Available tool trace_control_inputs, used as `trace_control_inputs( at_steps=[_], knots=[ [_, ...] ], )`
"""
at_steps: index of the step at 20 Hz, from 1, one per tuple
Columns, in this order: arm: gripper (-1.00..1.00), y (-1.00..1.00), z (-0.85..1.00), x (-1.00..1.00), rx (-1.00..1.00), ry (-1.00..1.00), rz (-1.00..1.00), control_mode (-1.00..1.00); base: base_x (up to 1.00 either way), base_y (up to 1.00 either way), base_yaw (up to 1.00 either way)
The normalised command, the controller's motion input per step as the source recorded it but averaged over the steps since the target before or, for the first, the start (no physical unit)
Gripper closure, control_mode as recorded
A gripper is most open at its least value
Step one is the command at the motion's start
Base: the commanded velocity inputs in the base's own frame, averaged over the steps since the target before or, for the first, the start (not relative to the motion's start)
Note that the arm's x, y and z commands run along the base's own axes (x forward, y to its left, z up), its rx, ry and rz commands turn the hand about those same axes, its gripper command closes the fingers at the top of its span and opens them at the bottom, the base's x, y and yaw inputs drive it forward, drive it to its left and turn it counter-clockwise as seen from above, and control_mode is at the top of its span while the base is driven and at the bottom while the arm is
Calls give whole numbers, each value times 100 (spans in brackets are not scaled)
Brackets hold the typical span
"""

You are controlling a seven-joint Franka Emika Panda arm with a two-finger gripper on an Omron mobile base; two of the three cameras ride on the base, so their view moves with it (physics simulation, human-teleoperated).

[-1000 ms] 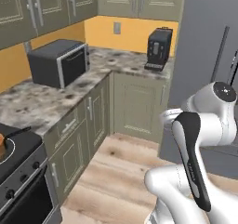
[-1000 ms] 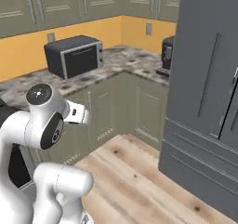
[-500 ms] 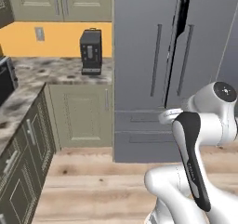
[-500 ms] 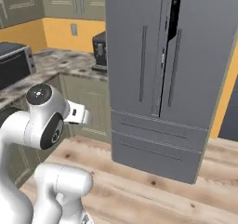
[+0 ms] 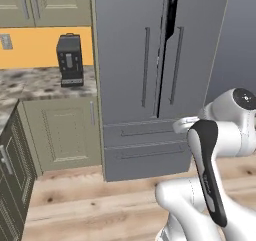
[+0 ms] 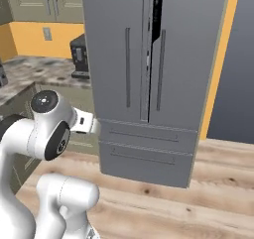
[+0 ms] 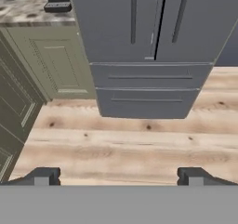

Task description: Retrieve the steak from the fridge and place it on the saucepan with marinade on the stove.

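The tall grey fridge (image 5: 125, 60) (image 6: 183, 59) (image 7: 144, 23) stands straight ahead, both doors closed but for a thin dark slit between them near the top. Its two long bar handles (image 5: 146, 67) flank the door seam, with two wide drawers (image 5: 145, 135) below. My gripper (image 7: 119, 176) is open, its dark fingertips (image 7: 46, 175) far apart with nothing between them, well back from the fridge and looking down at its drawers and the floor. The steak, the saucepan with marinade and the stove are out of view.
A black coffee machine (image 5: 70, 60) stands on the speckled counter (image 5: 40, 82) left of the fridge, above olive cabinets (image 5: 65, 130). More cabinet fronts (image 7: 18, 102) run along the left. Wooden floor (image 5: 100, 205) lies open before the fridge. A dark wall (image 6: 243, 59) stands on the right.
The base has turned, so the whole scene shifted: the microwave corner and cooktop slid out to the left and the fridge came to the centre and nearer. The arm keeps its folded pose, gripper still open.
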Motion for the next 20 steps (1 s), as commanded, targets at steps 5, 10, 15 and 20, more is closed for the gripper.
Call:
trace_control_inputs(
  at_steps=[5, 10, 15, 20],
  knots=[
    [-100, 0, 0, 0, 0, 0, 0, 100, 40, -3, 0],
    [-100, 0, 0, 0, 0, 0, 0, 100, 57, -12, 0],
    [-100, 0, 0, 0, 0, 0, 0, 100, 34, -28, 0],
    [-100, 0, 0, 0, 0, 0, 0, 100, 12, -62, 0]
  ],
)
